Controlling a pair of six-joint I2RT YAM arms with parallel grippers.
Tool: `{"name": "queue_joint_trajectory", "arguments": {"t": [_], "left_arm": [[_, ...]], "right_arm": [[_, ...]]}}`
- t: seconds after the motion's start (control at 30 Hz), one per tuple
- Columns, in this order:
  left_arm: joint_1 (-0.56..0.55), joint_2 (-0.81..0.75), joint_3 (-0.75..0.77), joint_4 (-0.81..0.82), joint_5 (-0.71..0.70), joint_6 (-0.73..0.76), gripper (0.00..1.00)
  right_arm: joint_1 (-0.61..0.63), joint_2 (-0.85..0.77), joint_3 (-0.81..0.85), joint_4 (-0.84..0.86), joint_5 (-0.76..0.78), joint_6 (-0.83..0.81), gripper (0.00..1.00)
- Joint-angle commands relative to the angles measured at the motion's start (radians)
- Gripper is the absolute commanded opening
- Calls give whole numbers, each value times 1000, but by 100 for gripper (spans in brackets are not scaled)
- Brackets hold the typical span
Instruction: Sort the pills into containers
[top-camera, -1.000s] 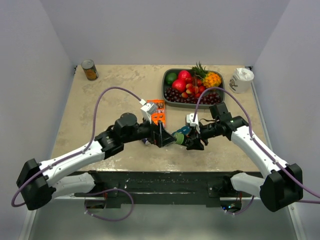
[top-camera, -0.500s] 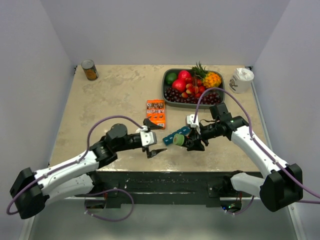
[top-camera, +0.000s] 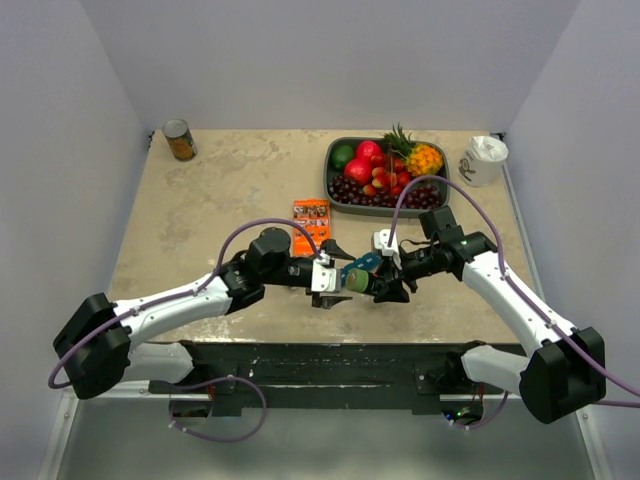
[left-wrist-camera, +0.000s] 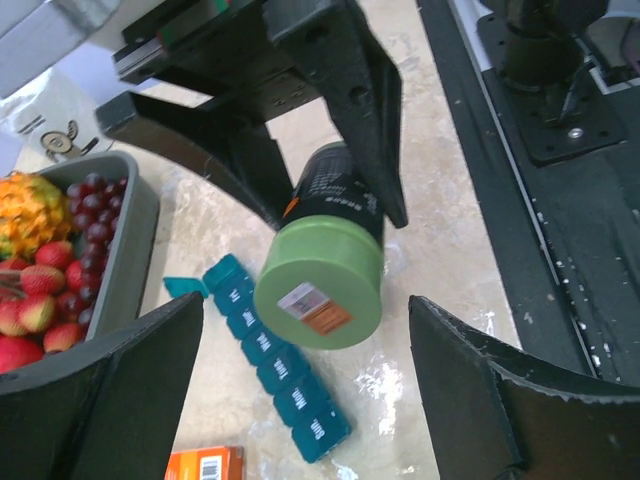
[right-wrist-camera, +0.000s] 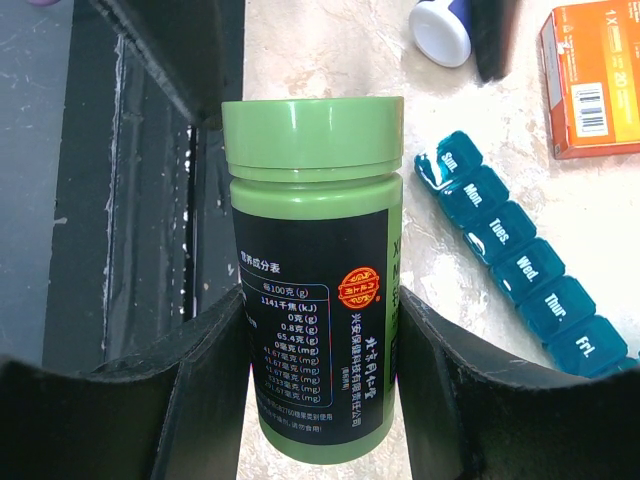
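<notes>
My right gripper (top-camera: 385, 283) is shut on a green pill bottle (top-camera: 357, 281) with a black label, held on its side well above the table. In the right wrist view my right gripper (right-wrist-camera: 320, 295) clamps the bottle's body (right-wrist-camera: 315, 300), cap still on. My left gripper (top-camera: 335, 272) is open, its fingers either side of the green cap (left-wrist-camera: 320, 290) without touching it; in the left wrist view my left gripper (left-wrist-camera: 306, 305) frames the cap. The teal pill-organizer strip (left-wrist-camera: 270, 360) lies on the table under the bottle, most lids shut. It also shows in the right wrist view (right-wrist-camera: 530, 270) and, partly hidden, in the top view (top-camera: 366, 262).
An orange box (top-camera: 312, 222) lies just beyond the grippers. A grey fruit tray (top-camera: 330, 185) stands at the back right, a white container (top-camera: 484, 160) beside it, and a can (top-camera: 180, 140) at the back left. A small white-capped bottle (right-wrist-camera: 440, 30) lies near the box.
My left arm pulled back toward the near edge, then returned with open jaws around the bottle's cap. The right arm and bottle stayed put.
</notes>
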Motion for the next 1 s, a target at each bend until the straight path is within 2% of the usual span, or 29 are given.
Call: {"name": "queue_joint_trajectory", "arguments": {"t": [0.0, 0.1, 0.17, 0.2, 0.27, 0.3, 0.4, 0.43, 0.47, 0.53, 0.57, 0.63, 0.67, 0.7, 0.73, 0.77, 0.8, 0.9, 0.97], "left_arm": [[-21, 28, 39, 69, 80, 15, 85], [-28, 51, 48, 72, 80, -1, 75], [-30, 66, 56, 71, 77, -11, 63], [-31, 69, 57, 71, 71, -14, 53], [-31, 74, 65, 71, 60, -31, 42], [-31, 75, 68, 69, 43, -40, 29], [-31, 77, 92, 52, 3, -148, 0], [-28, 78, 100, 40, -9, -201, 0], [-28, 80, 115, 42, -35, -366, 0], [-21, 92, 143, -6, -139, -572, 0], [-13, 98, 180, -41, -158, -758, 0], [25, 111, 200, -54, -94, -972, 0], [35, 105, 159, -6, -68, -1250, 0], [35, 98, 136, 81, -48, -1363, 0], [30, 91, 126, 81, -38, -1452, 0], [25, 88, 138, 66, -37, -1526, 0], [21, 83, 160, -54, -73, -1525, 0], [15, 75, 253, -274, -191, -1440, 0], [21, 78, 280, -333, -212, -1411, 0]], "right_arm": [[-2, -21, 26, 1, -45, -17, 0], [-3, -19, 27, 1, -45, -17, 0], [0, -19, 26, 0, -45, -19, 0], [-2, -21, 26, 0, -45, -19, 0], [-2, -21, 26, 0, -44, -17, 0], [-2, -22, 26, 0, -41, -19, 0], [-2, -21, 24, 4, -35, -11, 0], [-2, -22, 24, 20, -23, 3, 0], [-2, -24, 21, 27, -15, 13, 0], [-2, -25, 20, 49, 8, 39, 0], [-3, -24, 18, 56, 13, 49, 0], [-3, -27, 14, 78, 28, 72, 0], [-6, -28, 11, 86, 37, 78, 0], [-6, -28, 10, 90, 39, 82, 0], [-8, -24, 12, 95, 39, 87, 0], [-8, -22, 14, 95, 37, 89, 0], [-6, -21, 15, 96, 36, 89, 0], [-6, -22, 14, 95, 36, 90, 0], [-9, -30, 11, 96, 37, 93, 0]]}}
